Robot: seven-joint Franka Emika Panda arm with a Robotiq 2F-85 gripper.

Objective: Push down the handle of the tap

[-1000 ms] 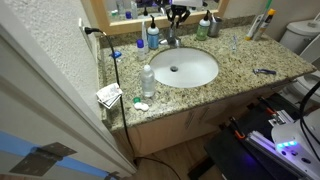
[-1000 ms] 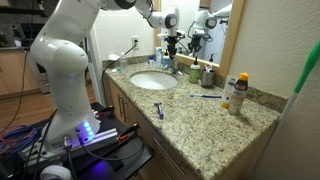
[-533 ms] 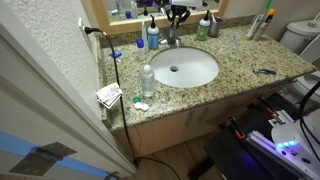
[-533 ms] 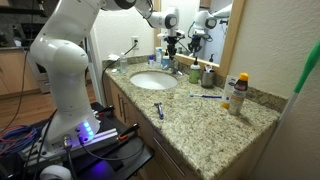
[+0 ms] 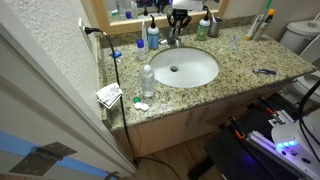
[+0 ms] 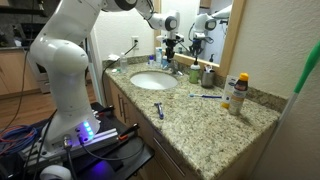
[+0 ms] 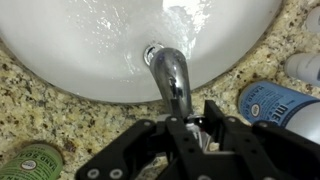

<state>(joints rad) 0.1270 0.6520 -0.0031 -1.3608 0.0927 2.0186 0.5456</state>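
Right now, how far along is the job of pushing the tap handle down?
Done: the hand is at the tap, with its fingers on either side of the handle in the wrist view. In hand: the downward press itself. Left: finishing it, since water appears to be rippling in the basin, which suggests the tap is on, and then lifting clear.

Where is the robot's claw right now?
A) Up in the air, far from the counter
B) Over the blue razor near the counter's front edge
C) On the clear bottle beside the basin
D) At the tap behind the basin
D: in an exterior view the gripper sits right at the tap behind the basin, and the wrist view shows the spout just ahead of its fingers.
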